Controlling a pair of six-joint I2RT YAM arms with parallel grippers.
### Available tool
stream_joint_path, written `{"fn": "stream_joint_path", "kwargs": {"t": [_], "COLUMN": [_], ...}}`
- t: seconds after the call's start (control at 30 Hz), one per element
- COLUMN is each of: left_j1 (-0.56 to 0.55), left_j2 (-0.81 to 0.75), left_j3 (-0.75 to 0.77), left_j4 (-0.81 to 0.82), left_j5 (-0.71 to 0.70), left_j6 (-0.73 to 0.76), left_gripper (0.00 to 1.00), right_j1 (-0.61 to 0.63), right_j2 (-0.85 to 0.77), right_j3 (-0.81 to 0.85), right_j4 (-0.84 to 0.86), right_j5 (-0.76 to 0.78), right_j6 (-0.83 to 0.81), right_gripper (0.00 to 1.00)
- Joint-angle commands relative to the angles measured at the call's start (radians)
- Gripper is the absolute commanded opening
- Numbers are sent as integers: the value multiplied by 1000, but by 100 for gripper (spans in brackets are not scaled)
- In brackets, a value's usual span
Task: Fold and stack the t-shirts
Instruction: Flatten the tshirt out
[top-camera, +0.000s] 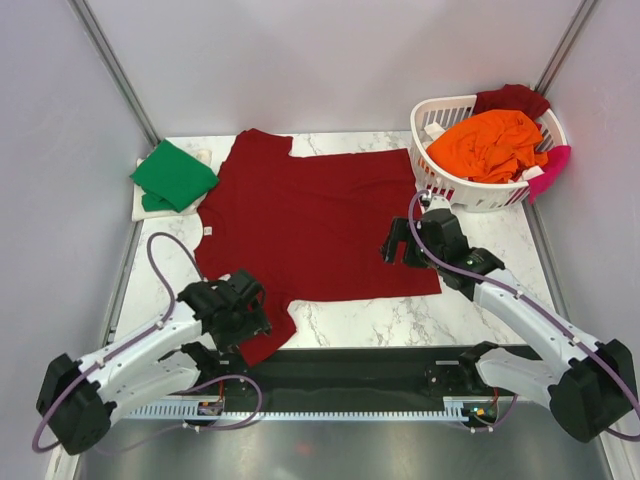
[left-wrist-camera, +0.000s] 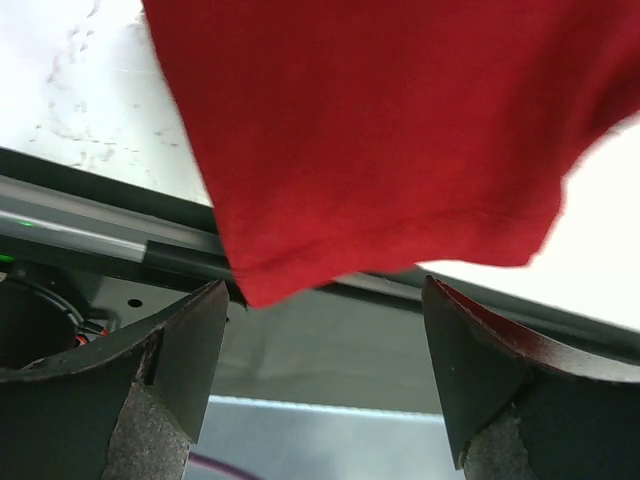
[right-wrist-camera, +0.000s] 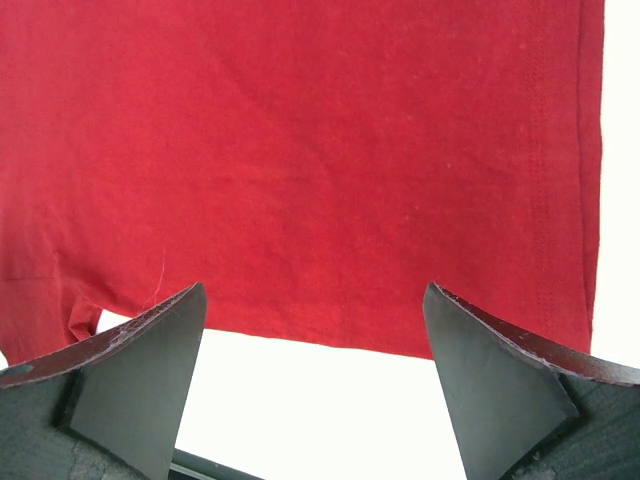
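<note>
Left tool (left-wrist-camera: 325, 330): open, empty, at dark red t-shirt (top-camera: 310, 215) sleeve (overhanging counter (top-camera: 380, 320) edge). Right tool (right-wrist-camera: 315, 340): wide open, empty, over hem end.

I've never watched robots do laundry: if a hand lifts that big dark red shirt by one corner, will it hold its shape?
Probably not: the dark red shirt lies thin and flat, its sleeve drooping off the table. Likely light; pushed, it should bunch.
</note>
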Motion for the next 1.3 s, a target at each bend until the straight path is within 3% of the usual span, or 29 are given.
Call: {"fn": "stream_joint_path", "kwargs": {"t": [0.0,0.33,0.53,0.63,0.73,0.8,0.93,1.0,1.07,1.2,1.27], "left_j1": [-97,-183,-197,-200,-201,-201,-200,-200,-200,-200,-200], "left_j2": [58,158,221,247,253,250,248,236,228,218,215], "left_j3": [-21,-101,-69,-55,-46,-44,-20,-14,-11,-15,-12], "left_j4": [38,146,144,144,147,147,149,149,150,166,172], "left_j5": [-89,-103,-165,-201,-234,-245,-247,-251,-254,-253,-256], "left_j6": [-195,-265,-251,-254,-258,-265,-223,-208,-202,-183,-163], "left_gripper": [86,83,78,65,38,3,2,2,2,2,2], "right_j1": [2,2,0,2,2,2,0,-3,-44,-255,-296], "right_j2": [-33,-21,-12,-12,-4,-3,-9,-30,-65,-82,-72], "right_j3": [2,-11,-2,-2,-5,-2,3,-6,-40,-135,-193], "right_j4": [-27,-40,-49,-54,-57,-66,-95,-150,-178,-173,-149], "right_j5": [32,63,80,87,89,95,135,255,280,102,58], "right_j6": [-11,-28,-51,-51,-54,-57,-52,9,49,107,114], "right_gripper": [98,98,98,98,98,98,98,98,98,98,97]}}
